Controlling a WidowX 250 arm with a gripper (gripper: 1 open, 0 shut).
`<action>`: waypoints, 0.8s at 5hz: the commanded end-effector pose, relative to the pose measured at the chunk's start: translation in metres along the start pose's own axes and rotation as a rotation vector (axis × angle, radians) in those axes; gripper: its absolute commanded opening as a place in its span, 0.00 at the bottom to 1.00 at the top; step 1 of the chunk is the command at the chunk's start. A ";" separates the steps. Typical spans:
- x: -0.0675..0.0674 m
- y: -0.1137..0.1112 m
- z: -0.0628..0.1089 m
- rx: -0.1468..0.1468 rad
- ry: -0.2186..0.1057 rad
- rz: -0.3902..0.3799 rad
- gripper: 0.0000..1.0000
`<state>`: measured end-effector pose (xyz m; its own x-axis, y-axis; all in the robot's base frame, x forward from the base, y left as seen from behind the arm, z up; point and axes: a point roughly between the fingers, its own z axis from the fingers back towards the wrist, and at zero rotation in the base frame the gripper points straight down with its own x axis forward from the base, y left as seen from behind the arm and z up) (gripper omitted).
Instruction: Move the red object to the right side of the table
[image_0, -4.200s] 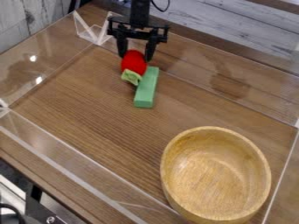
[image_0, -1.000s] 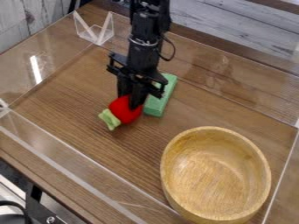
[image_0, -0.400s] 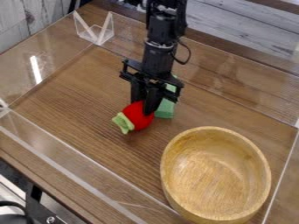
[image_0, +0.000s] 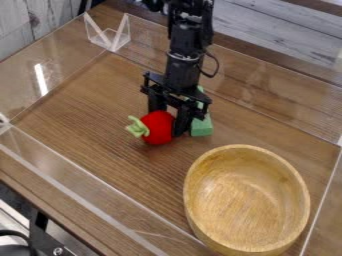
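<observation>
Bench (image_0: 80, 130): wood, brown-grained, satin sheen. Bowl (image_0: 246, 198) at four o'clock: pale wood look, smooth. Toward ten o'clock, low wall (image_0: 38, 90): clear, glossy plastic look. My claw (image_0: 163, 112): black, mostly matt.

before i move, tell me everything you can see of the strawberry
The strawberry is a small, rounded red toy, smooth-looking, with a light green leafy cap. It lies on its side on the brown table, cap pointing to the image's left. The black gripper is right above it, its fingers reaching down around the red body; whether they grip it is unclear. The green block lies just beside it.
</observation>
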<state>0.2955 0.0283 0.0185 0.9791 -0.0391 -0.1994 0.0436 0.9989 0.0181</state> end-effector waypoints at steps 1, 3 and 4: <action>0.001 0.012 0.019 0.002 -0.038 -0.005 0.00; -0.004 0.001 0.043 0.030 -0.068 0.038 0.00; 0.000 -0.035 0.054 0.057 -0.111 0.023 0.00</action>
<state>0.2977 -0.0109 0.0475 0.9850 -0.0296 -0.1699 0.0430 0.9962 0.0756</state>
